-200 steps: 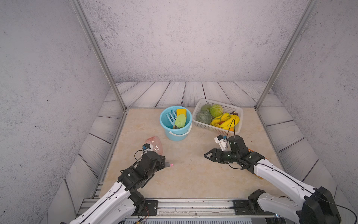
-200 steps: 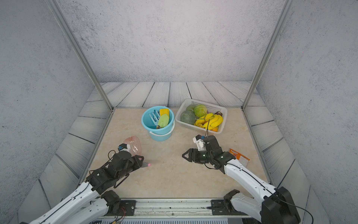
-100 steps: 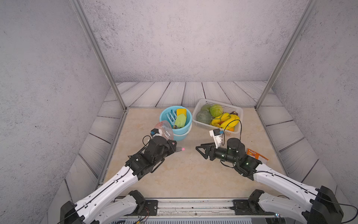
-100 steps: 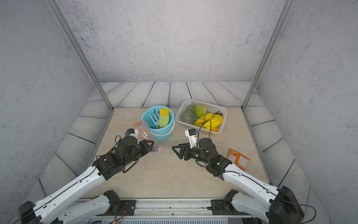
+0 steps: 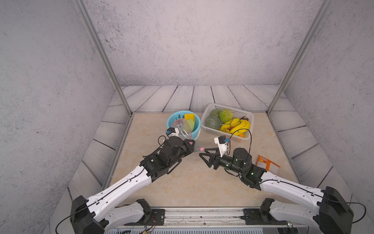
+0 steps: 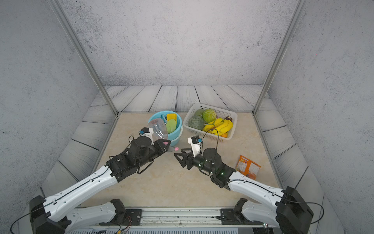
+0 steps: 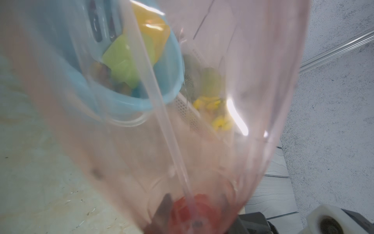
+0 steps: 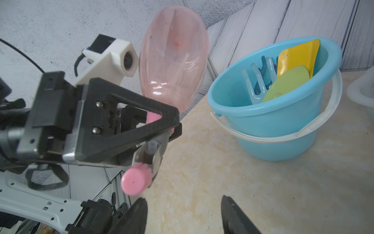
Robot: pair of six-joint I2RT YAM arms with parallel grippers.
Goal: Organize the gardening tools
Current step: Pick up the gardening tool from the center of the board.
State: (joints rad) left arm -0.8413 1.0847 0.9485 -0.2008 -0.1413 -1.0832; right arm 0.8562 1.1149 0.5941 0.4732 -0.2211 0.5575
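A pink translucent plastic spray bottle [image 8: 174, 60] is held clear of the table, clamped at its trigger head by the left gripper [image 8: 174, 125]. Its body is tilted upward beside a light-blue plastic bucket [image 8: 263, 121]. The pink nozzle tip [image 8: 134, 182] is pointed at the right gripper [image 5: 203, 153], whose jaws are spread wide and hold nothing. A yellow trowel [image 8: 297, 56], a green trowel [image 8: 287, 85] and a pale blue rake [image 8: 257, 81] are lodged inside the bucket. A white perforated basket [image 5: 222, 133] of fruit is noted just beside the bucket.
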